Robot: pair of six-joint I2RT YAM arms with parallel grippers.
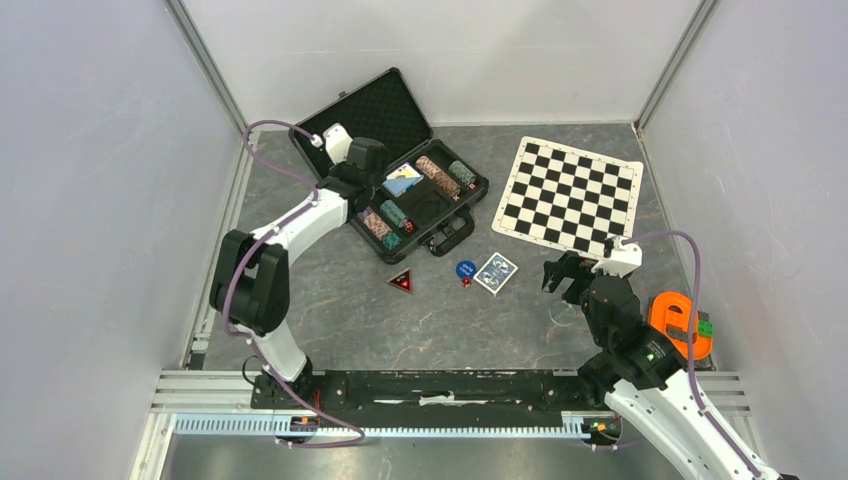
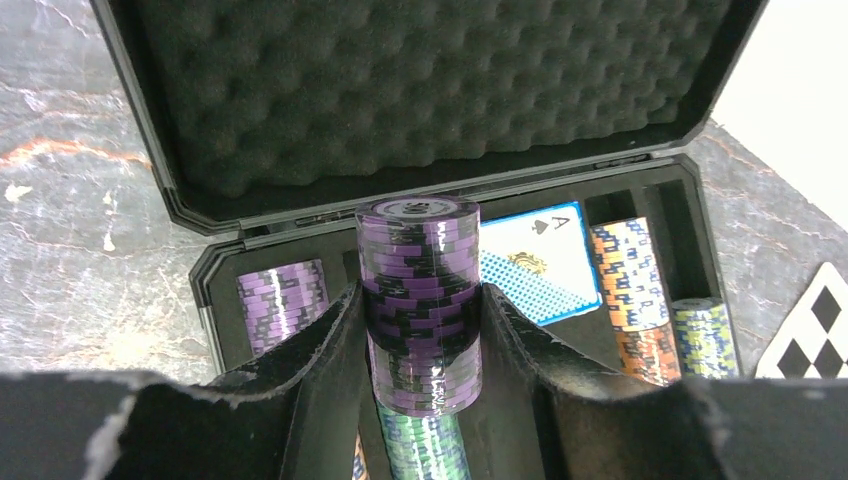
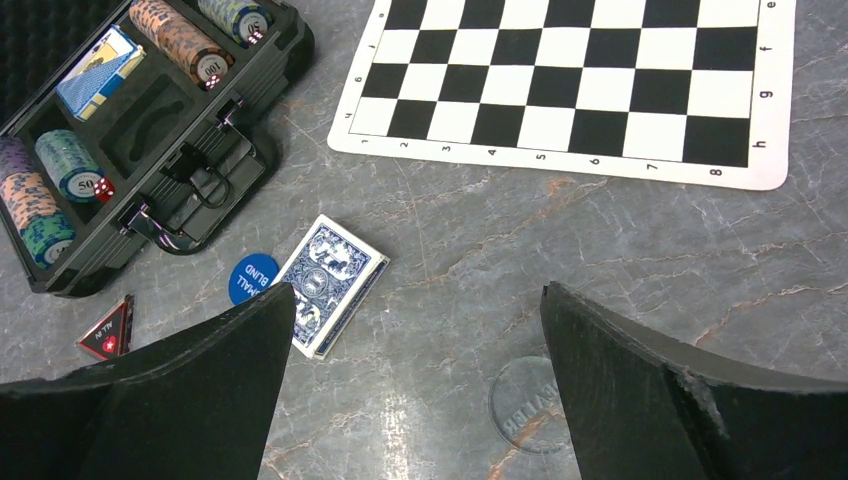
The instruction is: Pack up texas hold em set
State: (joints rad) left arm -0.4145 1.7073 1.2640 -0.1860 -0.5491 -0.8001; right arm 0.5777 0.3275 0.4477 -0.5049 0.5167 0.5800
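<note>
Briefcase [image 1: 372,108] lies open under the left gripper [image 2: 420,312], its foam-lined lid propped back ahead of the hand. The fingers [image 2: 330,340] are clamped on either side of an upright purple chip stack [image 2: 420,245], held above the tray's slots. Directly below the held stack lies a green stack [image 2: 420,450]. To the gripper's left a purple row [image 2: 285,300] sits in its slot. To its right lie a face-up ace [image 2: 540,262], an orange stack [image 2: 630,290] and a blue-yellow stack [image 2: 705,335]. The right gripper [image 3: 415,295] hangs over the bare table [image 3: 620,250], well apart from the case, its fingers spread wide and holding nothing. Ahead and to its left a deck [image 3: 330,285] lies blue back up, just beside a round blue button [image 3: 250,277] marked BLIND. Farther left sits a red-and-black triangle [image 3: 108,332]. A clear disc [image 3: 530,405] rests on the table close to the right finger. A chess mat [image 3: 570,90] spreads flat ahead of the gripper. From above, an orange object [image 1: 680,325] sits just right of the right arm, and a small red die [image 1: 466,283] lies beside the button.
</note>
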